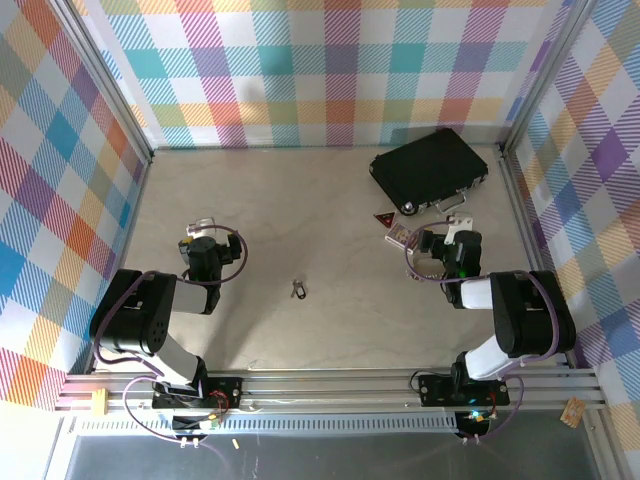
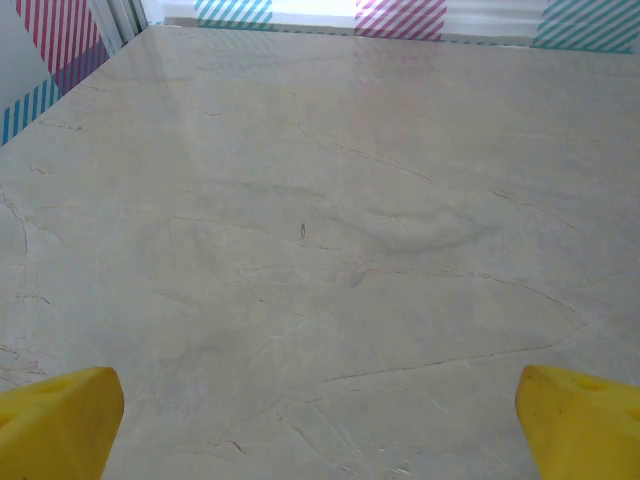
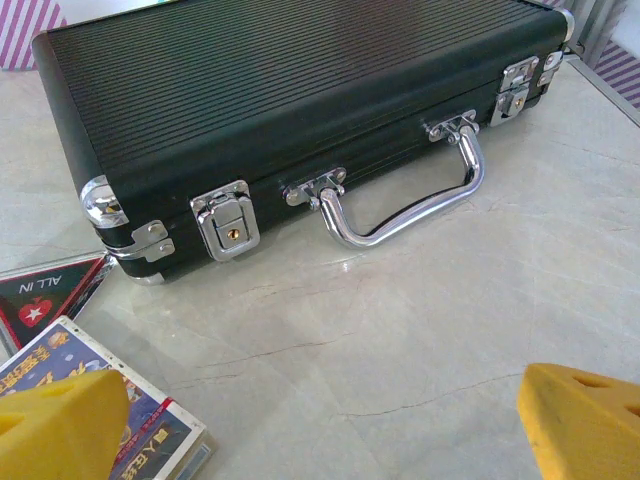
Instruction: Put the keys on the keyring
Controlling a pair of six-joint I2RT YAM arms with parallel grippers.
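The keys [image 1: 298,289] lie flat on the beige marble-look table [image 1: 300,200], just toward 6 o'clock from its centre in the overhead view. They are well apart from both arms and too small there to tell a ring from the blades. The left gripper [image 2: 320,425] sits at about 10 o'clock from the keys, its yellow fingertips [image 2: 60,425] spread wide over bare tabletop and grasping nothing. The right gripper [image 3: 320,425], at roughly 2 o'clock from the keys, is likewise released and empty, its fingers apart. It faces a black ribbed case [image 3: 300,90] with a chrome handle [image 3: 400,205] and latches [image 3: 227,218]. At the case's 8 o'clock corner lie a red triangular "ALL IN" card [image 3: 45,297] and, nearer the gripper, a boxed deck of cards [image 3: 150,425].
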